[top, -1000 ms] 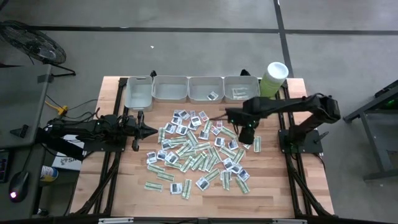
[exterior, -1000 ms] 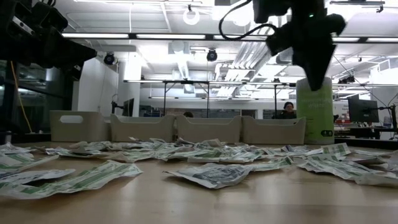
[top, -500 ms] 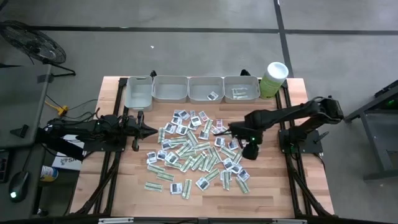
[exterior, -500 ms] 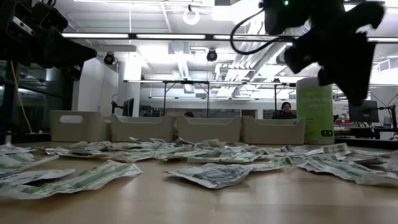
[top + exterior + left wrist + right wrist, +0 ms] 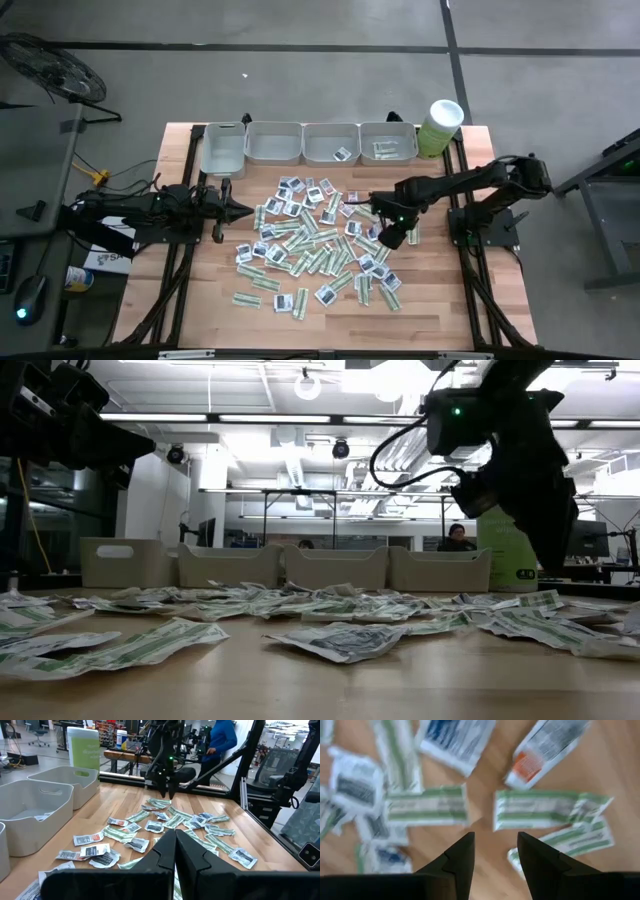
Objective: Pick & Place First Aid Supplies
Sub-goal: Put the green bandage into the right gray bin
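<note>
Dozens of small flat sachets [image 5: 320,240] lie scattered over the middle of the wooden table: narrow green-white strips and squarish white ones with dark print [image 5: 340,638]. My right gripper [image 5: 385,238] hangs open over the right part of the pile, fingers pointing down and touching nothing. In its wrist view [image 5: 495,840], two green-white strips [image 5: 427,805] [image 5: 540,809] lie just beyond the fingertips. My left gripper [image 5: 240,210] waits shut [image 5: 175,837] above the table at the pile's left side.
Several grey trays [image 5: 310,143] stand in a row along the far edge; the two on the right hold a few sachets [image 5: 385,150]. A pale green tub with a white lid [image 5: 440,125] stands at the far right corner. People show in the room behind [image 5: 222,735].
My right gripper has swung from near the trays toward the near edge, then a little toward the left, and has come lower over the right part of the pile. The sachets lie as before.
</note>
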`<state>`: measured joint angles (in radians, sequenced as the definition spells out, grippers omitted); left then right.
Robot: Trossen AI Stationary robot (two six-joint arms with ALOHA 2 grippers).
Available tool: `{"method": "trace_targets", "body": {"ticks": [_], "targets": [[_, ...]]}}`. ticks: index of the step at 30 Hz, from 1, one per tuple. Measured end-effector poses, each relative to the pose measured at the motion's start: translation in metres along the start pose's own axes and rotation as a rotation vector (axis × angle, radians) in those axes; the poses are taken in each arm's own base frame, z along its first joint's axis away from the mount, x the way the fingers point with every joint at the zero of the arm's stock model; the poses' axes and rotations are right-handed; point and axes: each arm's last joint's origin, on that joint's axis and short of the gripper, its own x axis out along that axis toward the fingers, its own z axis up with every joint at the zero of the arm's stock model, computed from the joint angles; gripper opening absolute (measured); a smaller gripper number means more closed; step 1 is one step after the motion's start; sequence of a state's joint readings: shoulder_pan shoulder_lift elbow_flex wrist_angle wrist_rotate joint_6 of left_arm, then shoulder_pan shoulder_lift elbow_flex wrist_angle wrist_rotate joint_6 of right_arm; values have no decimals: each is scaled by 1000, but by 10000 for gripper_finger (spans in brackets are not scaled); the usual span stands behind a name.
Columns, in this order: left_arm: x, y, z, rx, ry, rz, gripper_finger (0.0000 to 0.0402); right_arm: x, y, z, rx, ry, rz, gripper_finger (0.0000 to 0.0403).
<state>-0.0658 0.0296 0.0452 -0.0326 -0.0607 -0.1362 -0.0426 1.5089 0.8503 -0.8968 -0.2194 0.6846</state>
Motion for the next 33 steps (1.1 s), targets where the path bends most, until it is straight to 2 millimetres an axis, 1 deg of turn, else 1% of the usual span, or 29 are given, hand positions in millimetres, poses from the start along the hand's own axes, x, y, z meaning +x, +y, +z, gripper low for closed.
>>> {"method": "trace_targets", "body": {"ticks": [7,13,20,28,33], "targets": [[0,0,0,0,0,0,1,4,-5,1,-5,-61,-80,142],[0,0,0,0,0,0,1,7,0,1,-44,-95,-110,142],[0,0,0,0,0,0,1,18,4,1,-76,-74,-148,142],[0,0,0,0,0,0,1,19,6,2,-80,-90,-153,142],[0,0,0,0,0,0,1,27,8,4,-62,-59,-136,142]]}}
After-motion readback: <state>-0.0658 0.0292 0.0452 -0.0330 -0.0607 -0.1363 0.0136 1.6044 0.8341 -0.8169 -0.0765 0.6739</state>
